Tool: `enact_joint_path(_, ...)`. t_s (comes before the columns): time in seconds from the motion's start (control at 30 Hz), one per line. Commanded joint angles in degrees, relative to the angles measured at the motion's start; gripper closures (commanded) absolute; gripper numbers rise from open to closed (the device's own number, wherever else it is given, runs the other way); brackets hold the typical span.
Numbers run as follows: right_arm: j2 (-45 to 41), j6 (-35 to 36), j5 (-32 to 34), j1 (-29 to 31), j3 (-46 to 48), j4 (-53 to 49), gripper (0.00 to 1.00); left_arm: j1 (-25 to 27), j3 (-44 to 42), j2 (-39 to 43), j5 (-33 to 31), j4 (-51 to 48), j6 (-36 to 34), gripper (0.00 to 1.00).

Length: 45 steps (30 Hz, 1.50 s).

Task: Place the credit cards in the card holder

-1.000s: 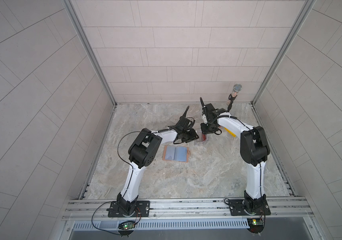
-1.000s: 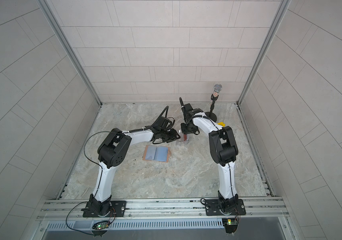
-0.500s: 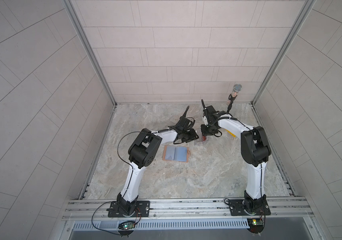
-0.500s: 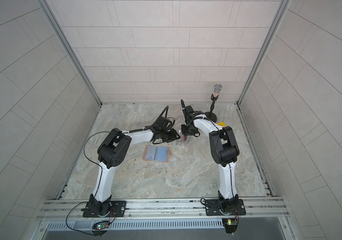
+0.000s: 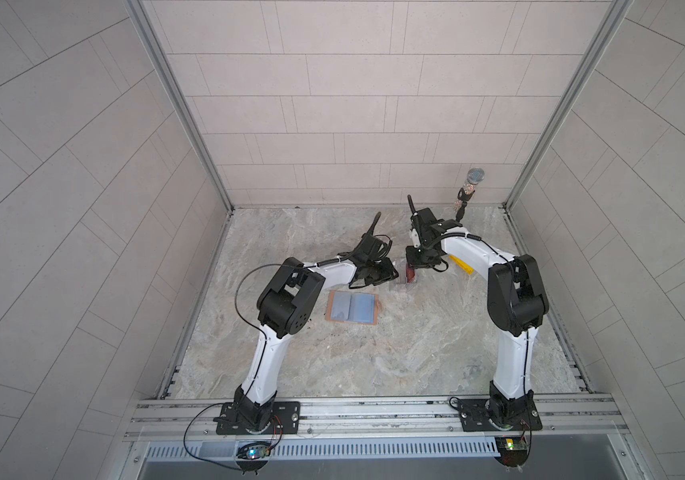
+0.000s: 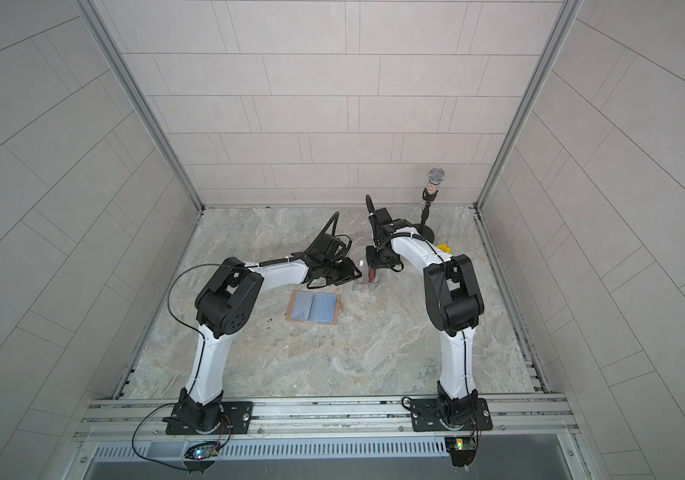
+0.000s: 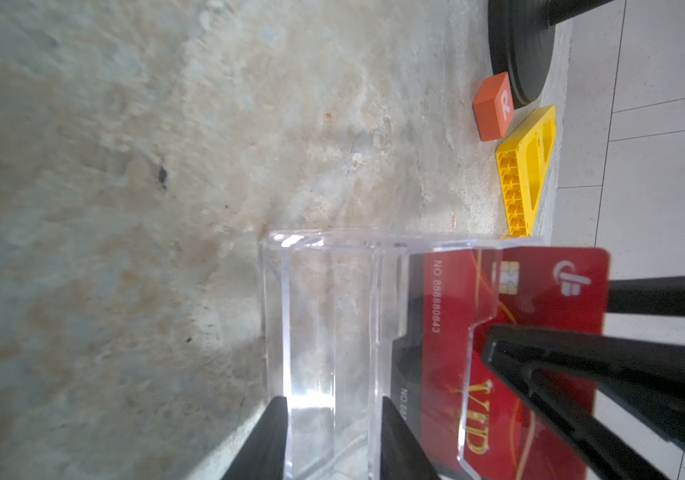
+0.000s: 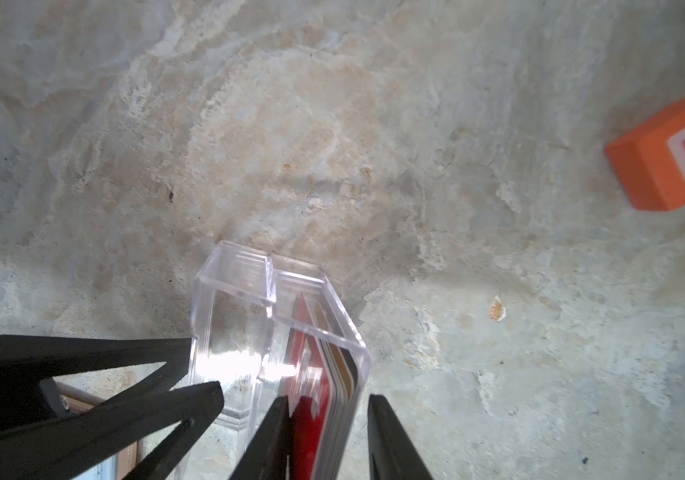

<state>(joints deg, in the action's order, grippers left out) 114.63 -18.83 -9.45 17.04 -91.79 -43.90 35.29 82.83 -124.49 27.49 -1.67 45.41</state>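
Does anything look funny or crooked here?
Yes. One red card pokes up past the rim of the clear box, between the fingers of the right gripper. The card holder lies open and flat.

Your two arms meet at the clear box [image 6: 360, 286].
A red card [image 6: 372, 274] stands up from it; the open card holder [image 6: 314, 306] lies flat nearby.
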Motion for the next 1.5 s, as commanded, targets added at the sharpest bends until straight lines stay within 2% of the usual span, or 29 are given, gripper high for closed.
enact_joint_path(0.0,-2.3,0.68,3.56,-0.69,-1.02,-2.59,0.66,0.24,-1.79,1.25,-0.88,-2.57,-0.32,0.62)
enact_joint_path(0.67,-4.41,0.99,3.74,-0.69,-0.84,-3.38,0.74,0.17,-2.06,1.0,-0.46,-1.93,-0.06,0.62)
enact_joint_path(0.73,-4.41,0.97,3.57,-0.69,-0.85,-3.39,0.77,0.22,-2.06,1.0,-0.42,-1.89,0.03,0.62)
enact_joint_path(1.0,-4.65,0.89,2.04,-0.69,-0.5,-3.13,1.0,0.29,-2.06,0.88,0.01,-1.67,0.03,0.62)
enact_joint_path(1.17,-6.91,0.34,-0.18,-0.77,0.8,-1.99,1.0,0.29,-2.14,1.73,0.93,-1.15,0.05,0.61)
enact_joint_path(1.27,-9.69,-0.48,-3.05,-1.53,2.82,-0.07,1.0,0.26,-2.06,3.15,2.44,-0.28,-0.04,0.58)
enact_joint_path(1.47,-18.14,-3.91,-10.62,-4.4,10.24,7.61,1.0,0.53,-0.68,7.09,5.73,-0.06,-1.65,0.44)
